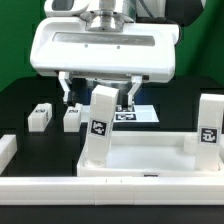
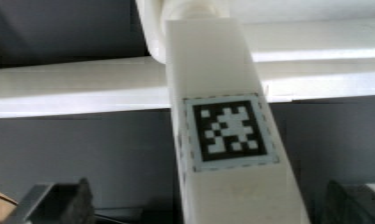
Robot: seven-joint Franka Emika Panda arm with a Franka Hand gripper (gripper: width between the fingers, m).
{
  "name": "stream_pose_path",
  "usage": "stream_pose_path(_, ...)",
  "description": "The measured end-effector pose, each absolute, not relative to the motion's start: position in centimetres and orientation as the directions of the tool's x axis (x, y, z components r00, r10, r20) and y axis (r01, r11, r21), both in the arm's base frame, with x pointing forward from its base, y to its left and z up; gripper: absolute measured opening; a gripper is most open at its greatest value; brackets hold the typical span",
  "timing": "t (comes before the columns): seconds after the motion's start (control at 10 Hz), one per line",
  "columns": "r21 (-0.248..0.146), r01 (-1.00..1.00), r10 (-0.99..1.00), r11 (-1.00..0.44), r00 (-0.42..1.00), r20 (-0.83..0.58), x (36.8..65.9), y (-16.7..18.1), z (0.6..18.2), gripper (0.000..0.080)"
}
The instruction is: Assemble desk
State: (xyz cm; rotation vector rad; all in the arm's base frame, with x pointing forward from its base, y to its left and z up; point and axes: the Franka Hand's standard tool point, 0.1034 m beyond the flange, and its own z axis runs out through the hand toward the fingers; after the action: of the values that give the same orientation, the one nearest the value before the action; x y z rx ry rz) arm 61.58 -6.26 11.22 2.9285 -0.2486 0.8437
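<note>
Exterior view: the desk top (image 1: 150, 160) lies flat on the black tabletop (image 1: 20, 100), rim up. One leg (image 1: 100, 125) leans at a tilt in its corner toward the exterior view's left, tag facing the camera. A second leg (image 1: 208, 130) stands at the corner toward the exterior view's right. Two loose legs (image 1: 40, 117) (image 1: 72, 118) sit on the tabletop, well apart from the desk top and near each other. The marker board (image 1: 138, 114) lies behind the leaning leg. The hand (image 1: 100, 92) hangs over the top of the first leg with its fingers spread wide, one on each side, gripping nothing. Wrist view: the same leg (image 2: 210, 100) fills the middle, its tag (image 2: 228, 130) sharp. The dark fingertips (image 2: 56, 200) show at either side with clear gaps to the leg, so the hand (image 2: 210, 205) is fully open and empty. A white band behind the leg (image 2: 77, 85) is probably the desk top's rim. Judgement: step in hand is fitting this leg. It leans, not yet seated straight, and stands free, though how firmly cannot be told. Two of four legs appear to be in their corners. Next move calls for closing the fingers on this leaning leg, to straighten it and screw it in.
</note>
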Motion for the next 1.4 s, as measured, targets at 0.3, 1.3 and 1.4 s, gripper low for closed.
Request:
stream_pose_path(0.3, -0.037, -0.181, -0.179, -0.983, 0.880, 0.440, 62.6, -6.3, 13.5, 0.0649)
stream_pose_path(1.3, -0.108, -0.212, -0.220, -0.971, 0.973, 0.072, 62.2, -6.3, 11.4, 0.0623)
stream_pose_path(1.4, -0.109, -0.226, -0.235, -0.968, 0.969, 0.070, 62.2, -6.3, 11.4, 0.0623)
